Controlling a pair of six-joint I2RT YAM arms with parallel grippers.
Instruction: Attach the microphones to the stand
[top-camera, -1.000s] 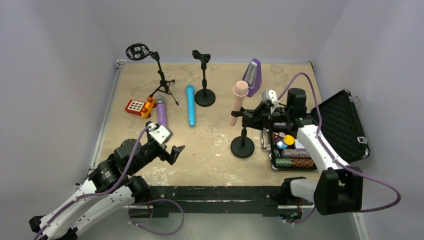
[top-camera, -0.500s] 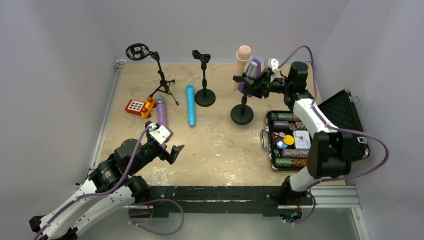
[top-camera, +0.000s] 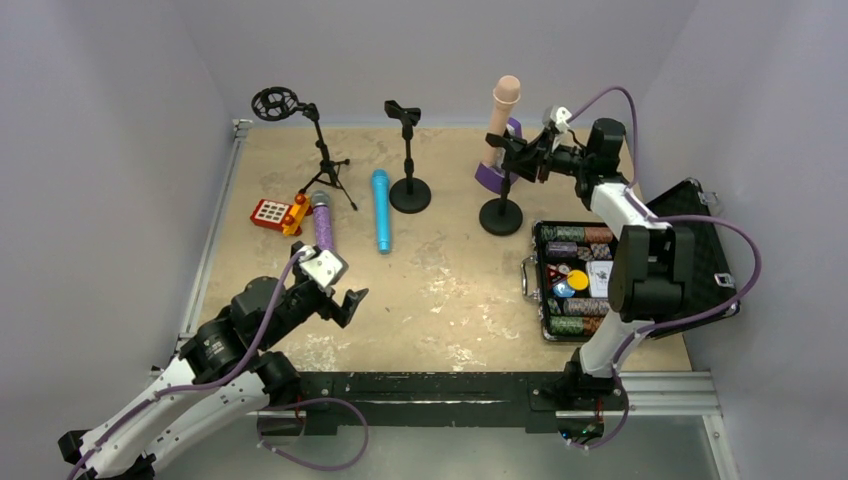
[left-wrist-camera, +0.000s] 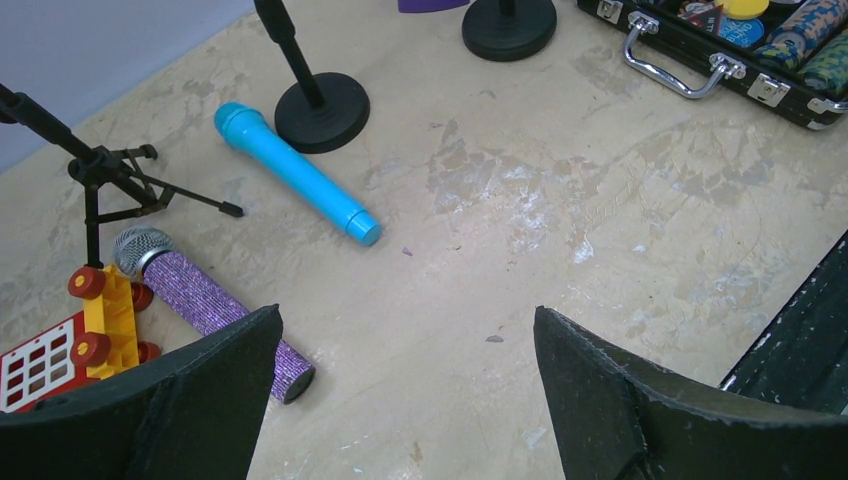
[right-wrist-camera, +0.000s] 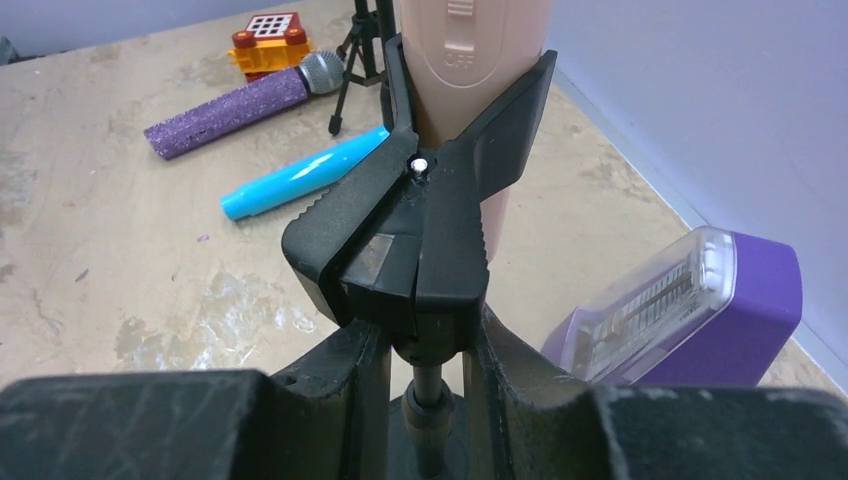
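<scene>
- Pink microphone (top-camera: 503, 108), upright in its stand (top-camera: 500, 215): you have moved both from beside the case (top-camera: 700, 250) back to the metronome (right-wrist-camera: 690, 310).
- Right gripper (top-camera: 517, 160): clamped on the stand.
- Left gripper (left-wrist-camera: 405, 380): jaws apart, empty.
- Purple microphone (top-camera: 323, 222), blue microphone (top-camera: 381, 210): flat on the table, unattached.

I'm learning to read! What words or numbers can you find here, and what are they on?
"OFF": on the pale pink microphone, by its switch.
Scale marks on the purple metronome: too blurred to read.
Printing inside the poker chip case: too small to read.
</scene>
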